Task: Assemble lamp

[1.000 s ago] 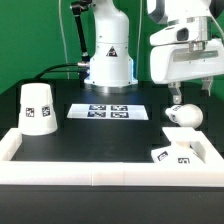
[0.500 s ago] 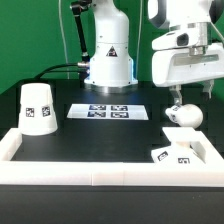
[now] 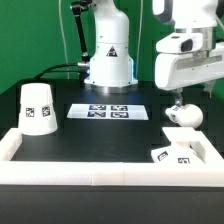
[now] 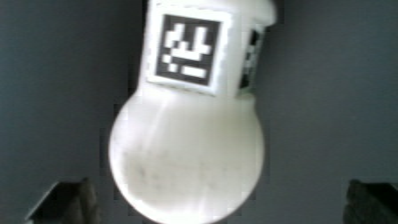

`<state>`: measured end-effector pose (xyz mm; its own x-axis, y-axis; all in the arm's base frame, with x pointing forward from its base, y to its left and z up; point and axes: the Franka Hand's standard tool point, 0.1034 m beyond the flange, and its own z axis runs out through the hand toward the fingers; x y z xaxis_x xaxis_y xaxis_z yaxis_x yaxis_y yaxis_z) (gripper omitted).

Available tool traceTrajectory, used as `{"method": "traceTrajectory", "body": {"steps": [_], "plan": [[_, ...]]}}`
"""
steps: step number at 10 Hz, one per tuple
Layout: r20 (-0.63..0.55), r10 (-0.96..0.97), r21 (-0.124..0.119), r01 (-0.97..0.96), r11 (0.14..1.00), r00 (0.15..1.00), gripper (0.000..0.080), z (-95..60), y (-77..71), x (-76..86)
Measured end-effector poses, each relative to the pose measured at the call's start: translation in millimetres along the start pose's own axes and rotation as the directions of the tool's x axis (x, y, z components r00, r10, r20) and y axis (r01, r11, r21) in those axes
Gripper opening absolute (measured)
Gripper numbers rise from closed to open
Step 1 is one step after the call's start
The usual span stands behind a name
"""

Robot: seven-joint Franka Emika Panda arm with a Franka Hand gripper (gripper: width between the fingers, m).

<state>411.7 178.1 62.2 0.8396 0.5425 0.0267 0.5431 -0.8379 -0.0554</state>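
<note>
A black tabletop (image 3: 100, 135) is seen, closed in along its near side by a white border rail (image 3: 90, 168). The bulb (image 3: 183, 114) is laid on its side on this surface, toward the exterior view's right. In the wrist view the bulb (image 4: 187, 130) is shown with its round head wide and a square tag on its narrower stem. The gripper (image 3: 179, 98) is held just above it. Its fingers (image 4: 63, 200) are spread apart, one on either side of the round head, and no contact with the bulb can be made out.

The flat square base (image 3: 172, 153) is propped near the rail's corner, in front of the bulb. The marker board (image 3: 108, 111) is laid mid-table. The shade (image 3: 38, 108) is stood upright, wide end down, well apart at the exterior view's left.
</note>
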Motion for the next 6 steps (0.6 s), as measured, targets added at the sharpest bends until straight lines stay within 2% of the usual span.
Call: {"method": "traceTrajectory", "body": {"steps": [1, 4, 6], "plan": [[0.030, -0.003, -0.005, 0.003, 1.000, 1.000, 0.0699, 0.3, 4.8, 2.1], [0.233, -0.021, 0.013, 0.018, 1.000, 0.972, 0.0699, -1.0, 20.6, -7.6], [0.329, -0.017, 0.027, 0.009, 1.000, 0.944, 0.0699, -1.3, 19.2, -8.6]]}}
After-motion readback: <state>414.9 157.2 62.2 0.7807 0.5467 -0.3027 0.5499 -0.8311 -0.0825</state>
